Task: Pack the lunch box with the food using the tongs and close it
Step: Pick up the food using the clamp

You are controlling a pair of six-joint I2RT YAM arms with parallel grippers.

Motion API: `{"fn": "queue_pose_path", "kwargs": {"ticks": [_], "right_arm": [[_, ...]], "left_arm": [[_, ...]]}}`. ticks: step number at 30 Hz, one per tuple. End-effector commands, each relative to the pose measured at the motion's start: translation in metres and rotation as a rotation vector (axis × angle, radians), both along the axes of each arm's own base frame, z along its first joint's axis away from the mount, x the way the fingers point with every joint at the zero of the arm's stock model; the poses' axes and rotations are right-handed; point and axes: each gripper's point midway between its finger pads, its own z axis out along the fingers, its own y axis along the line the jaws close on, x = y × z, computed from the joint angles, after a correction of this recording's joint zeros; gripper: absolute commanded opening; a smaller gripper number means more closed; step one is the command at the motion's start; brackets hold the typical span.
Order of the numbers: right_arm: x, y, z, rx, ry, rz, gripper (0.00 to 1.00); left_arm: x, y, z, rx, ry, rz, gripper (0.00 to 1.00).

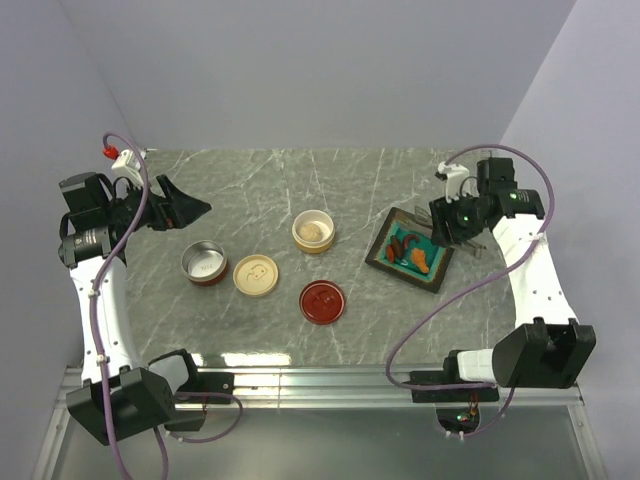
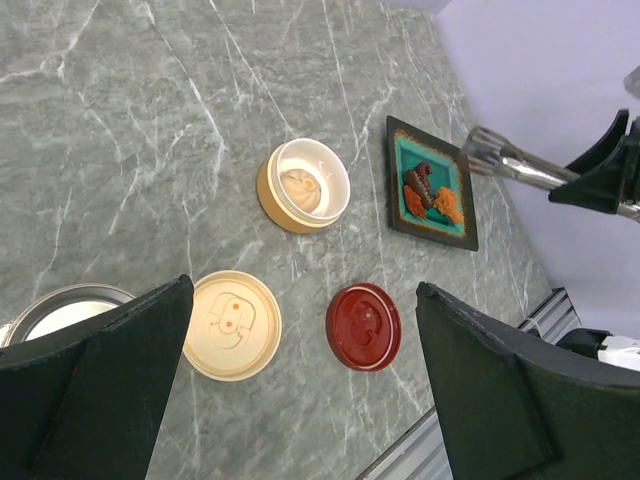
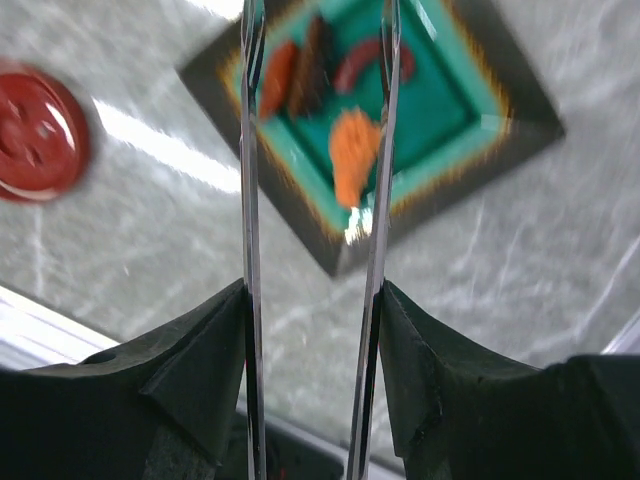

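Observation:
The lunch box lies in parts: a tan bowl (image 1: 313,231) (image 2: 304,185) with a pale piece inside, a metal-lined red bowl (image 1: 203,263), a tan lid (image 1: 255,275) (image 2: 231,325) and a red lid (image 1: 322,301) (image 2: 363,326). Orange and brown food (image 1: 415,252) (image 3: 355,150) (image 2: 430,195) lies on a teal plate (image 1: 385,255) (image 3: 500,110). My right gripper (image 1: 440,225) (image 3: 312,290) holds the silver tongs (image 3: 380,200) (image 2: 515,165). Their two arms stand apart and reach out above the plate. My left gripper (image 1: 195,210) (image 2: 305,288) hangs open and empty at the left, above the lids.
The table's metal front rail (image 1: 320,378) runs along the near edge. Grey walls close in the back and both sides. The red lid (image 3: 35,135) also shows left of the tongs in the right wrist view.

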Motion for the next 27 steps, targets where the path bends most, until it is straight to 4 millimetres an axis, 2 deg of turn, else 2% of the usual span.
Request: {"fn": "queue_pose_path", "kwargs": {"ticks": [1, 4, 10, 27], "right_arm": [[-0.030, -0.015, -0.010, -0.034, 0.059, 0.033, 0.59], [-0.043, -0.024, -0.022, -0.058, 0.098, 0.013, 0.59], [-0.055, -0.033, -0.039, -0.085, 0.151, -0.034, 0.59], [-0.037, -0.041, -0.066, -0.105, 0.182, -0.088, 0.59]], "left_arm": [[0.002, 0.000, 0.018, 0.017, -0.063, -0.023, 0.99], [0.001, 0.000, 0.017, 0.025, -0.056, -0.028, 0.99], [0.000, 0.001, 0.016, 0.040, -0.067, -0.024, 0.99], [0.003, 0.005, 0.010, 0.061, -0.062, -0.005, 0.98]]}}
